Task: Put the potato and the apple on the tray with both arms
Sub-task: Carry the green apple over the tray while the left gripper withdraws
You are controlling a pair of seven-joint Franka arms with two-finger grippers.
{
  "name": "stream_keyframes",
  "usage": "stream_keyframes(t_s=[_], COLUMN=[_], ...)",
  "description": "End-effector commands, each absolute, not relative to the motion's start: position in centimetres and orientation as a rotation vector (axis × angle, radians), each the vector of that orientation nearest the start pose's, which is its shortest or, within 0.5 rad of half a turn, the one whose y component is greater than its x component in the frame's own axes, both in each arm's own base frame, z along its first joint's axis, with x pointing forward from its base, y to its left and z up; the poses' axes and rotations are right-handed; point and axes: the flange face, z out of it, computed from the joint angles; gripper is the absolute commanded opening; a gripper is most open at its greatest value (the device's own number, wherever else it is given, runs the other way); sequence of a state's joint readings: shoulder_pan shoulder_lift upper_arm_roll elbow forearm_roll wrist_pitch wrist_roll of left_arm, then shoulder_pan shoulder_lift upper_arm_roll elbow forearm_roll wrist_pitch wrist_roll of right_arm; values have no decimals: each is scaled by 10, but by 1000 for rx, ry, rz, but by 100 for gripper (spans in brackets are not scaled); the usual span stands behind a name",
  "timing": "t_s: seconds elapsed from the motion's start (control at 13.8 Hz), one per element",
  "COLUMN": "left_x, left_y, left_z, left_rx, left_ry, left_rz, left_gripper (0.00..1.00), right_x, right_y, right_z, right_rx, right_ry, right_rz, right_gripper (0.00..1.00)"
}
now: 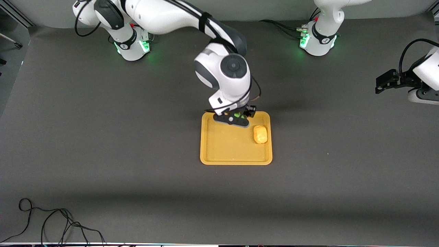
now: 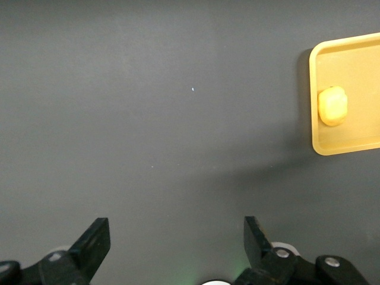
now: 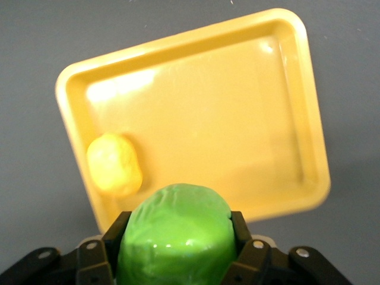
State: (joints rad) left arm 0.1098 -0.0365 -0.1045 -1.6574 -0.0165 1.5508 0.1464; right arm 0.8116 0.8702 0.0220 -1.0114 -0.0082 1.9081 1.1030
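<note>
The right arm's black two-finger gripper [image 3: 178,249] is seen closed on the small round bright green apple [image 3: 175,234], one finger pressed against each flank at the widest part of the ball. In the front view this gripper [image 1: 236,118] is held over the edge of the flat rectangular yellow-orange plastic tray [image 1: 226,151] that lies toward the robots' bases, and only slivers of green [image 1: 237,115] are shown between the fingers. The apple's skin is slightly rough with a faint sheen, so a fair hold is expected. It is judged light and firm, perhaps a plastic or foam model, and a grip across the middle is judged right, since a round thing taken off-centre could be squeezed out. A low release is advised, as a ball may roll toward the low raised rim.

The small oval lumpy yellow-orange potato [image 1: 260,133] is found lying inside the tray, close against the rim [image 3: 77,154] at the left arm's end. It too is judged light and stiff; its lumps should keep it from rolling, and it would best be taken across its shorter width.

The left arm's black gripper [image 2: 175,246] is held wide open and empty over the bare dark grey table [image 2: 148,119], well apart from the tray [image 2: 356,145], and the arm appears to be waiting.
</note>
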Motion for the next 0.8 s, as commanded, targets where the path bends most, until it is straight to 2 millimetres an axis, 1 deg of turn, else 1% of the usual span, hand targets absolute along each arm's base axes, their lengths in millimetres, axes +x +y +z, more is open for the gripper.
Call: stream_keyframes(t_s=[0.0,0.14,0.22,0.36,0.51,0.58,0.65,0.72], left_x=[538,539,540,544,544,546,545,544], left_y=[13,8,7,7,6,6,8,9], left_z=[601,600,600,597,594,590,589,589], left_rx=[-3179,-3167,-3161,-3129,-3129,-3130,-3131,-3134], left_ry=[264,278,283,293,294,294,291,291], left_rz=[89,92,87,87,102,111,118,127], left_gripper=[100,100,100,100,100,100,100,100], right_x=[545,549,550,549,550,550,551,552], right_y=[574,573,573,572,567,566,565,564], right_z=[280,241,226,204,190,190,189,190], right_rx=[-3085,-3078,-3080,-3096,-3101,-3102,-3103,-3100], right_ry=[436,430,418,403,404,405,408,411], right_rz=[-111,-137,-157,-173,-168,-170,-168,-168], right_gripper=[52,52,52,52,52,57,83,100])
